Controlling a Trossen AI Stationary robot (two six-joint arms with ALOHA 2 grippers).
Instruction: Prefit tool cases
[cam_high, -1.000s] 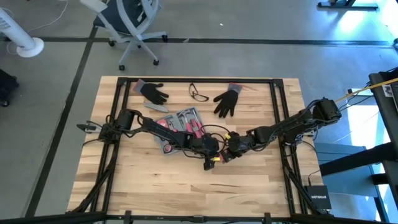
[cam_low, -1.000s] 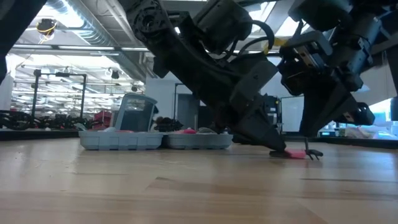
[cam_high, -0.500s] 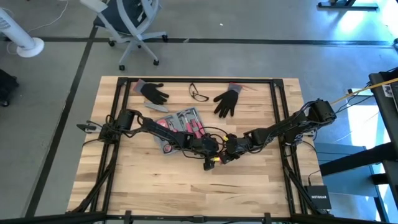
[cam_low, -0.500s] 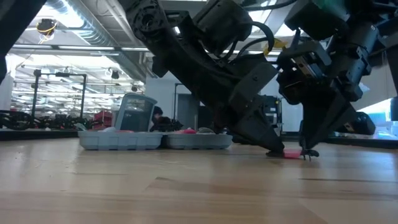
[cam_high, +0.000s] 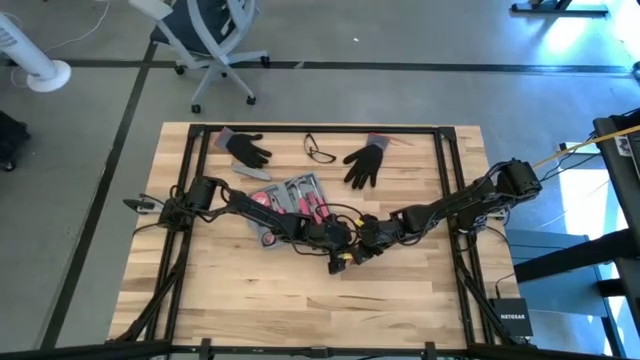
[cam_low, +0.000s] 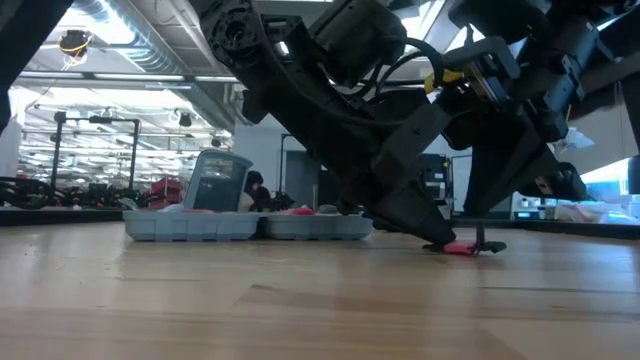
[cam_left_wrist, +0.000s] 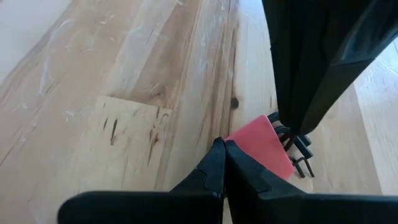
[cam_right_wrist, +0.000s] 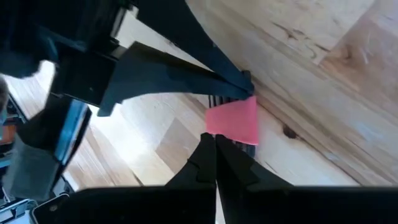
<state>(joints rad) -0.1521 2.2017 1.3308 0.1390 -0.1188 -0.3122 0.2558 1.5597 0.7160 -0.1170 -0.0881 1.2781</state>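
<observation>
- High view: the open tool case (cam_high: 288, 203) lies on the bench (cam_high: 400, 290), tools showing. Both hands meet just beside it, on the side away from the gloves (cam_high: 365, 160), presumably to work a small loose piece.
- Low view: the pink piece (cam_low: 458, 248) lies flat on the bench, both hands bearing down on it.
- Left wrist view: the left hand (cam_left_wrist: 224, 163) is pressed together, its tip touching the pink piece.
- Right wrist view: the right hand (cam_right_wrist: 214, 146) is pressed together, its tip at the piece's edge; nothing is held.
</observation>
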